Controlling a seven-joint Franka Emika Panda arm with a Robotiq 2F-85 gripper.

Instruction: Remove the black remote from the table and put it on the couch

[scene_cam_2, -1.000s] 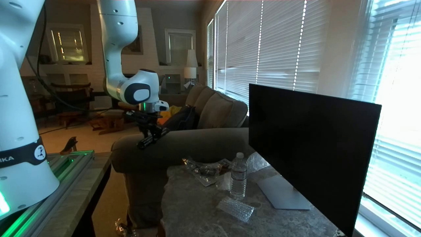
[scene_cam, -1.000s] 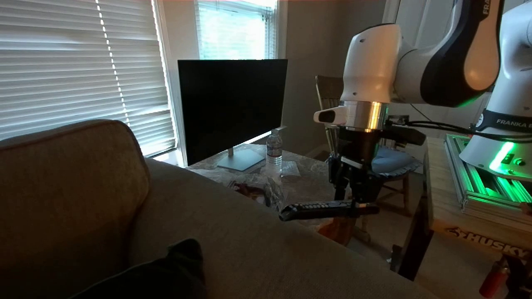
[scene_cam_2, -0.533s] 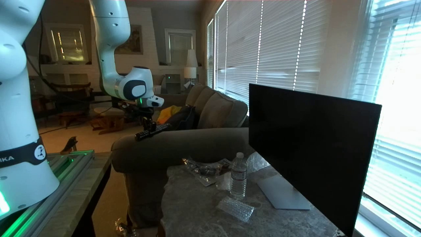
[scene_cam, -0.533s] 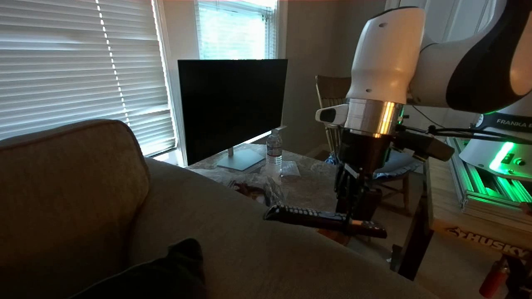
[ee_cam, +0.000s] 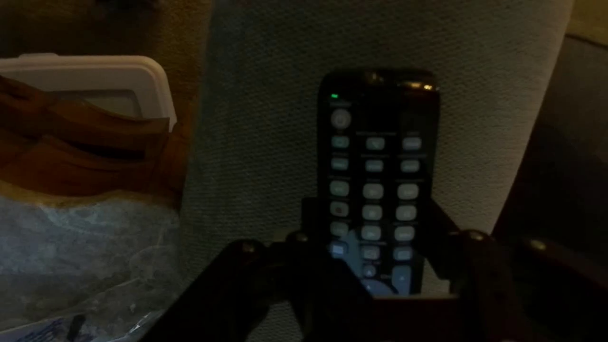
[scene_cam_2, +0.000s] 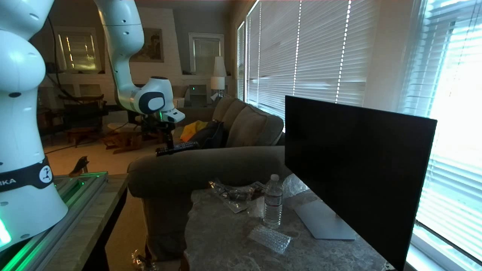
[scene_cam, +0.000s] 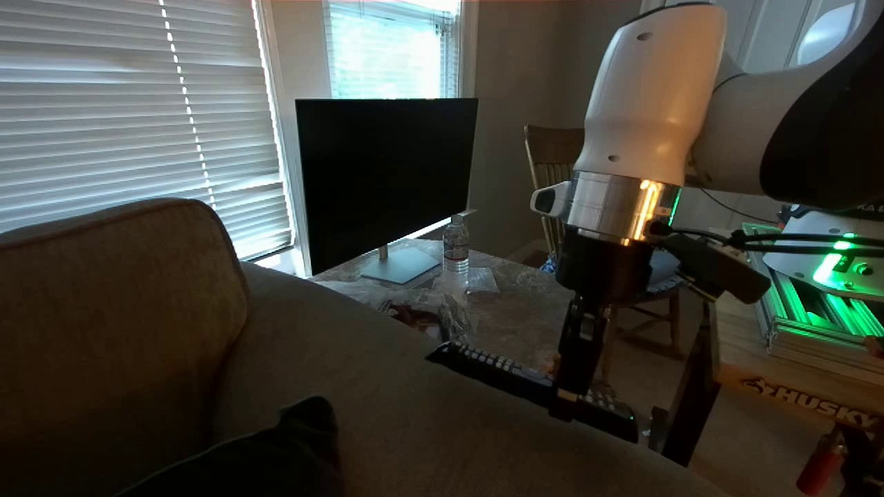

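Remote (ee_cam: 375,166), black, one piece: at the couch (scene_cam_2: 211,165), aligned lengthwise with the armrest (scene_cam: 387,393), on the fabric or just above it; contact you cannot tell from these views. Your gripper (scene_cam: 568,399): jaws closed against both long sides of the remote, parted by no more than its width. Bench (scene_cam_2: 218,241): lower, beside the couch; remote already off it. Hazards, as judged: (1) drop, should you release while there is a gap underneath; it may bounce or turn. (2) Slide, since the armrest top is rounded; let go off its crest, the remote could slip over a side or the front end. (3) Pivot, from tilt: in both exterior views the end toward the armrest's front looks lower and may land first. (4) Snag, if you part the jaws too little before lifting. Markings: "HUSKY", in capitals, on the wooden stand (scene_cam: 739,331); robot base (scene_cam_2: 30,207), dark band: "KA" legible, the start of the word cut off by the frame; bottle (scene_cam_2: 273,203), label present but illegible; remote, button legends too small and dim for you to read.
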